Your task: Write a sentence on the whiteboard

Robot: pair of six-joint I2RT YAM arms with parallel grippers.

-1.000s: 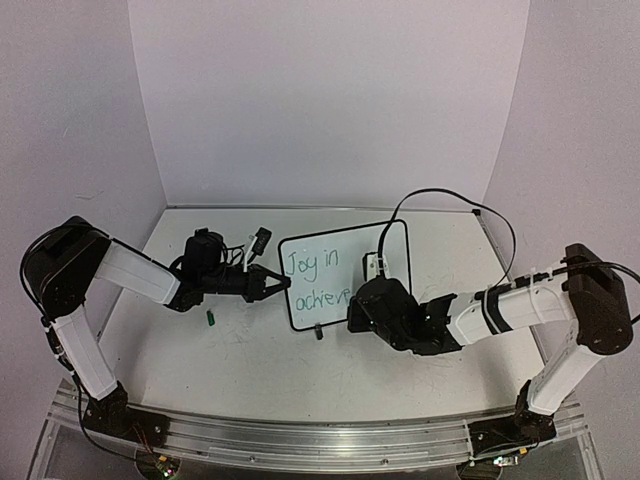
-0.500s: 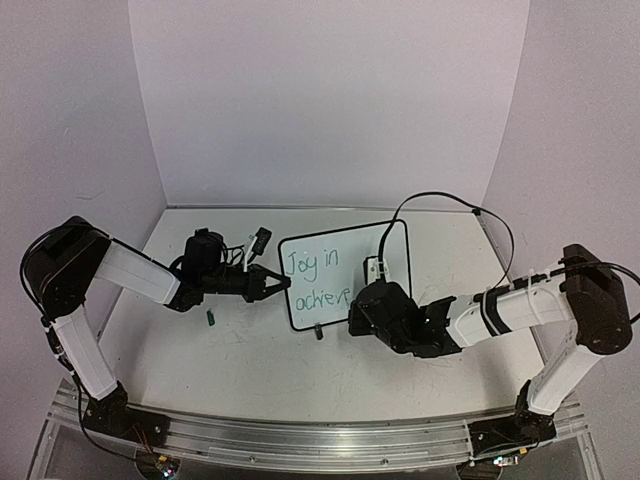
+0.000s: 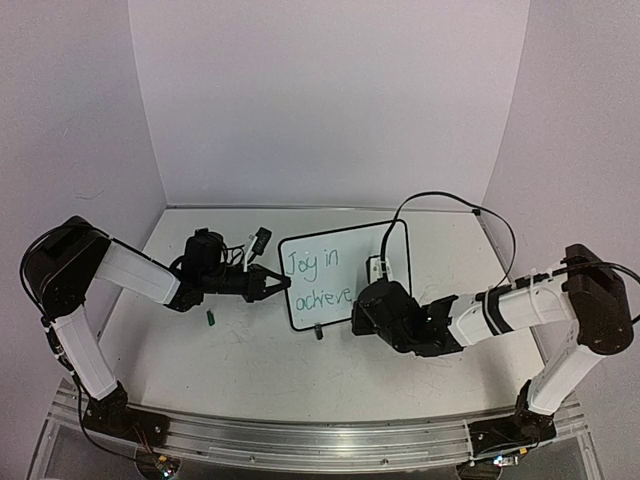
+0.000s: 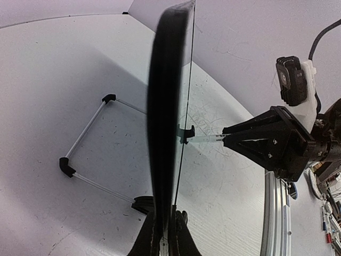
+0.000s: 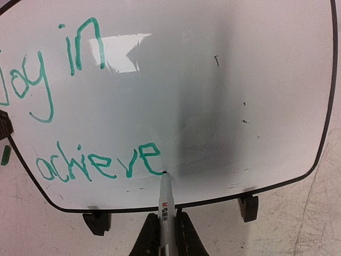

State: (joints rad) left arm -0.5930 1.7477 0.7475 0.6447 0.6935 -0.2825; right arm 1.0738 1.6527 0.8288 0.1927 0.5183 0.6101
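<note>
The whiteboard [image 3: 345,272] stands upright on two black clip feet at the table's middle. Green letters [image 5: 80,106] on it read "Joy in" and, below, "achieve". My left gripper [image 3: 283,284] is shut on the board's left edge; in the left wrist view the board [image 4: 165,122] shows edge-on between the jaws. My right gripper [image 5: 169,234] is shut on a white marker [image 5: 165,205] whose tip touches the board at the end of the last "e". The right gripper [image 3: 372,310] sits in front of the board's lower right.
A small green marker cap [image 3: 211,318] lies on the table left of the board. A wire stand [image 4: 85,144] props the board from behind. White walls enclose the table; a metal rail [image 3: 300,440] runs along the near edge.
</note>
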